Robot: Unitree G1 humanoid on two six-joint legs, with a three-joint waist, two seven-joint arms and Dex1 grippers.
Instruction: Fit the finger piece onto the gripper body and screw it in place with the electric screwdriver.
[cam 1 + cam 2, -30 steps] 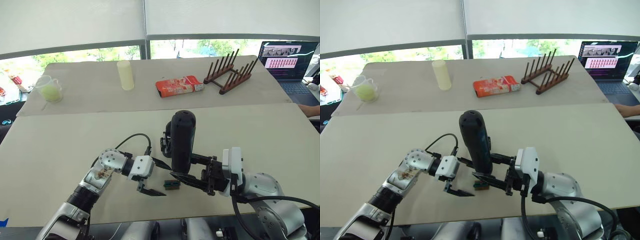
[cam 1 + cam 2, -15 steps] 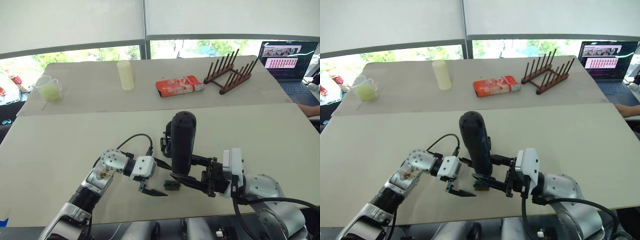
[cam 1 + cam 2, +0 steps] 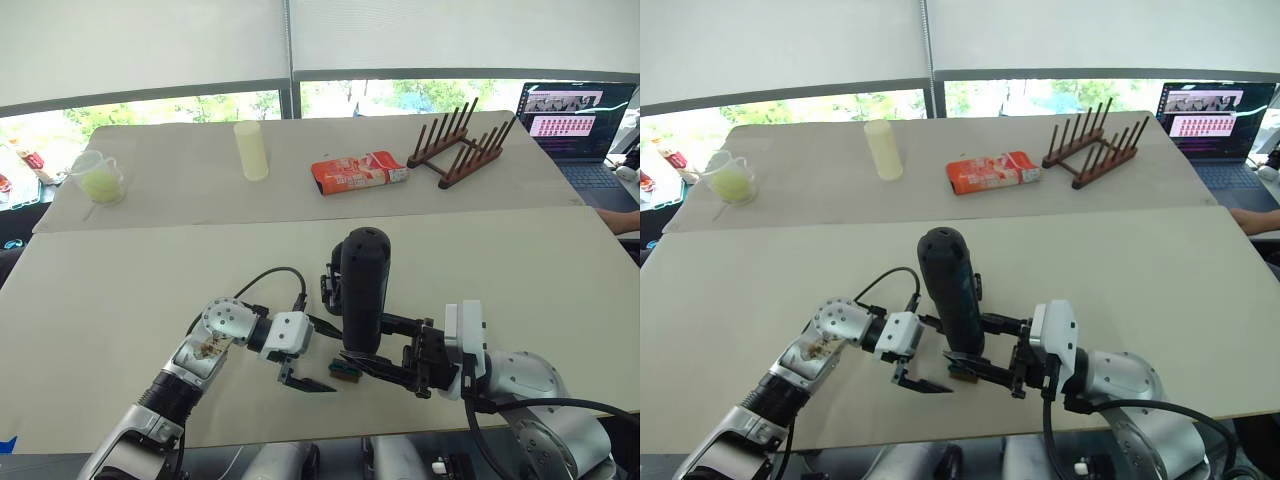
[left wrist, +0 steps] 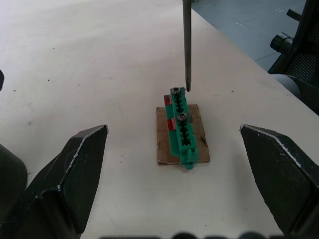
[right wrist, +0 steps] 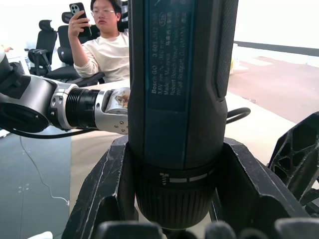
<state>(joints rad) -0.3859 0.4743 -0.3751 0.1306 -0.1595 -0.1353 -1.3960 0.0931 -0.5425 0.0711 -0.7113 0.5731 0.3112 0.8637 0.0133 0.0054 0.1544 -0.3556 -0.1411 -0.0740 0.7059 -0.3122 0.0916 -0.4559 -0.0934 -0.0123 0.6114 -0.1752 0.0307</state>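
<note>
Matt dark plastic electric screwdriver (image 3: 362, 285), thin metal bit (image 4: 186, 45), green plastic block (image 4: 182, 128) on brown card

Beige table (image 3: 120, 290): green block (image 4: 182, 127) on cardboard scrap (image 4: 162, 142).

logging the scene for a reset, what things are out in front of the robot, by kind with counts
electric screwdriver: 1
green screw block: 1
cardboard scrap: 1
measuring cup: 1
pale yellow cylinder: 1
red packet: 1
wooden rack: 1
laptop: 1
total: 8
</note>
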